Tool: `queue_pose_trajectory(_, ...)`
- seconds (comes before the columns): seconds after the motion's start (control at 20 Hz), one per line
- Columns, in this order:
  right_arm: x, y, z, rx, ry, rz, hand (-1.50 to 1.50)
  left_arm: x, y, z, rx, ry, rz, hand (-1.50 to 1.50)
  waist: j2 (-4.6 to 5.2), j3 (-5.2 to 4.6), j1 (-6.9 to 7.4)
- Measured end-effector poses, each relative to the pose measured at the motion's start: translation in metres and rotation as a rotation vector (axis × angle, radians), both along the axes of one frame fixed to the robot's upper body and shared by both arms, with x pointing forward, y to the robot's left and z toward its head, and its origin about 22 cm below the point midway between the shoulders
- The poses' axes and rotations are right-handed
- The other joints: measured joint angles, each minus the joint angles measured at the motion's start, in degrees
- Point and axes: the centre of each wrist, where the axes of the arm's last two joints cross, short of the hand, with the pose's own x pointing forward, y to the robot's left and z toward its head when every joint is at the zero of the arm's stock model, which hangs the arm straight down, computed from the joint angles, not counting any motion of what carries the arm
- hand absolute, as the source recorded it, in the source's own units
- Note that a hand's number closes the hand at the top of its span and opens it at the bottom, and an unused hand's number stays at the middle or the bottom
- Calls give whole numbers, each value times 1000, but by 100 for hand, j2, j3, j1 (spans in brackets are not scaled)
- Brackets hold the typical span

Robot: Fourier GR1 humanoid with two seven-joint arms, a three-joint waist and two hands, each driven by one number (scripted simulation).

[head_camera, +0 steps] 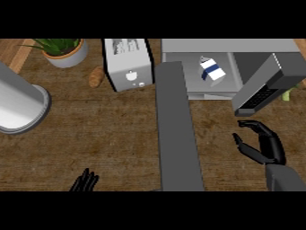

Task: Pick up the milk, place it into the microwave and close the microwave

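One milk (210,72) carton already sits inside the microwave (229,47), so only closing remains. Right hand (264,146), fingers relaxed and grasping nothing, waits to the right of its open door (269,85); left hand (84,181) rests open

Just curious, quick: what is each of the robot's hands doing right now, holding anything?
Left hand: open, fingers up at the lower edge, holding nothing.
Right hand: open, fingers relaxed, empty, to the right of the microwave door.

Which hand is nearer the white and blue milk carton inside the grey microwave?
Right. The right hand hovers just below the microwave, near the milk carton; the left hand rests far away at the lower edge.
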Motion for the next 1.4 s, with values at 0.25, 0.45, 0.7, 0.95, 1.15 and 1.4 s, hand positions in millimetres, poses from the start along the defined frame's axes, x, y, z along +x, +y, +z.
queue_pose_trajectory(0.25,-29,-37,0,-9,24,-59,-150,26,-15,-5,86,-14,-94,150,4,4,-20)
queue_pose_trajectory(0.45,-43,-62,6,5,25,-117,-150,43,-36,-11,108,-14,-149,150,6,3,-15)
queue_pose_trajectory(0.7,-59,-87,13,21,29,-166,-150,67,-58,-11,148,-23,-111,150,9,6,10)
queue_pose_trajectory(0.95,-69,-106,20,22,40,-188,-150,97,-69,-16,216,-32,-133,150,17,10,6)
queue_pose_trajectory(1.15,-67,-112,27,29,36,-169,-150,114,-87,-18,311,32,-268,150,24,14,-61)
queue_pose_trajectory(1.4,-71,-123,35,27,32,-165,-150,129,-116,-28,389,127,-446,150,37,17,-135)
